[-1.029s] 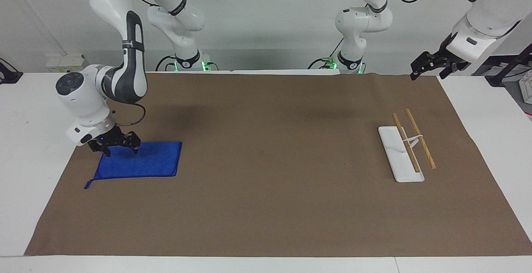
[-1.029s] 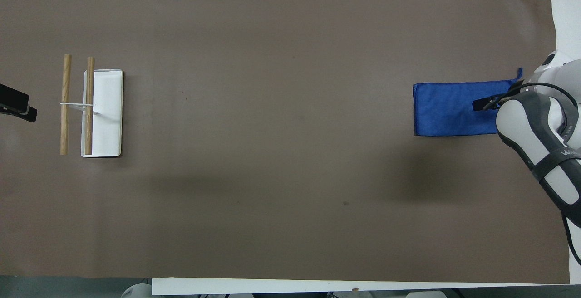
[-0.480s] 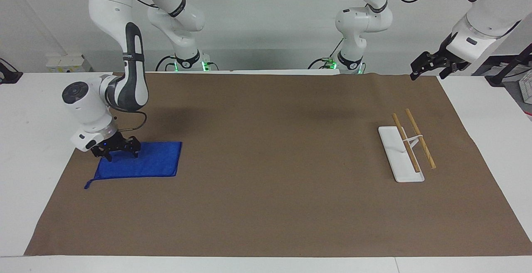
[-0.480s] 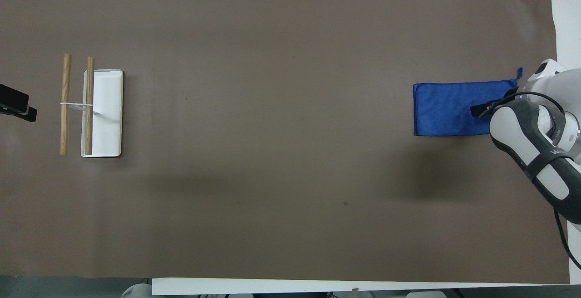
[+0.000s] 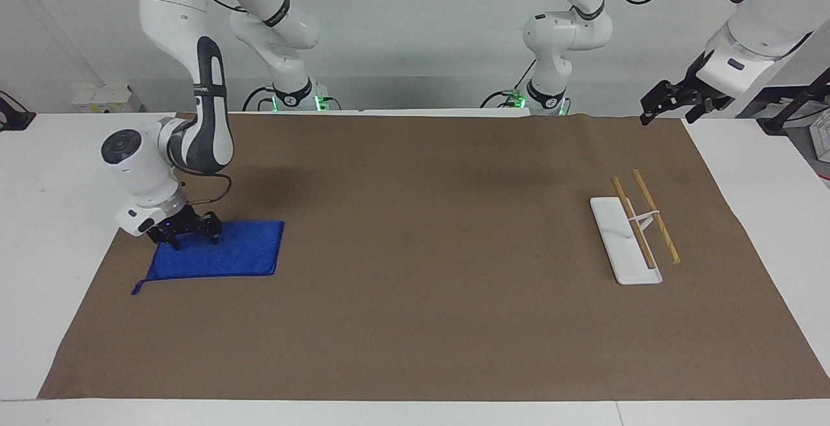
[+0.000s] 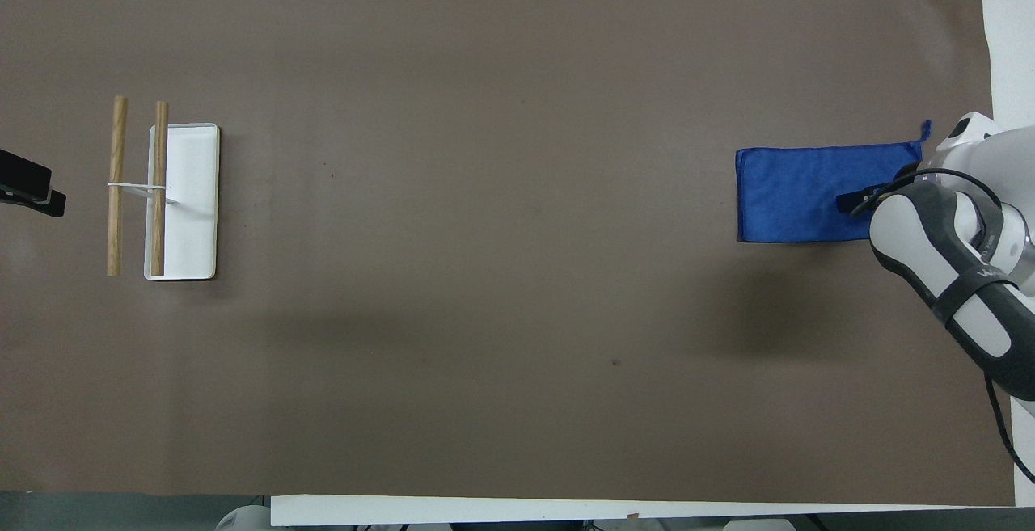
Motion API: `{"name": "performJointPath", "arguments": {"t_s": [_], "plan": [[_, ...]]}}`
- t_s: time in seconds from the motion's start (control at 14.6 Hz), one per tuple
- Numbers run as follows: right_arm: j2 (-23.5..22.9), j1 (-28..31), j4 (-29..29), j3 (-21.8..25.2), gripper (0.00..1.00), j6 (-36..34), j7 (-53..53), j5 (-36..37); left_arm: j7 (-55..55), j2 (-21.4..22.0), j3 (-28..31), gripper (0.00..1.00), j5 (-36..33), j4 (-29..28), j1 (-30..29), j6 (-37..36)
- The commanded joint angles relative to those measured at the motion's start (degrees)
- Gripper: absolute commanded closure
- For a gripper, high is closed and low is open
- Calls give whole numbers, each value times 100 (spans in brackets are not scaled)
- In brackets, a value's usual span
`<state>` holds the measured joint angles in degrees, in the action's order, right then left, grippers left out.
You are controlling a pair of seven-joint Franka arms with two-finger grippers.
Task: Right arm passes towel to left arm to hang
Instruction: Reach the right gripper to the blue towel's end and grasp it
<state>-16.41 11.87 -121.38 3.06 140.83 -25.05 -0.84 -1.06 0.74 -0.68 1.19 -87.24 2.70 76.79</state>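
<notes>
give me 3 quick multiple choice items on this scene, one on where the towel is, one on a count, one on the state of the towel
1. Where does the towel lie?
A. toward the right arm's end of the table
B. on the rack
C. toward the left arm's end

2. How many wooden rods does the rack carry?
A. one
B. two
C. four

3. What state is the towel in?
A. hanging over a rod
B. lifted in the air
C. flat on the mat

Key: 1 A, it lies under the right gripper, while the left gripper waits at the rack's end. 2 B, two parallel rods show. 3 C, it lies spread out on the mat.
</notes>
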Motion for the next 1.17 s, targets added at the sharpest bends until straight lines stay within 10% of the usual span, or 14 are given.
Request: {"name": "performJointPath", "arguments": {"t_s": [0.0, 0.27, 0.89, 1.1], "plan": [[-2, 114, -87, -51, 10, 137, -88, 75, 18, 84, 42, 0, 30, -47, 20, -41], [-2, 114, -53, -77, 98, 85, -132, 75, 18, 75, 42, 0, 30, -47, 20, -41], [304, 123, 571, -472, 100, -1592, 385, -575, 18, 84, 42, 0, 30, -47, 20, -41], [463, 123, 1158, -1085, 100, -2898, 2314, -584, 18, 84, 42, 0, 30, -47, 20, -41]]}}
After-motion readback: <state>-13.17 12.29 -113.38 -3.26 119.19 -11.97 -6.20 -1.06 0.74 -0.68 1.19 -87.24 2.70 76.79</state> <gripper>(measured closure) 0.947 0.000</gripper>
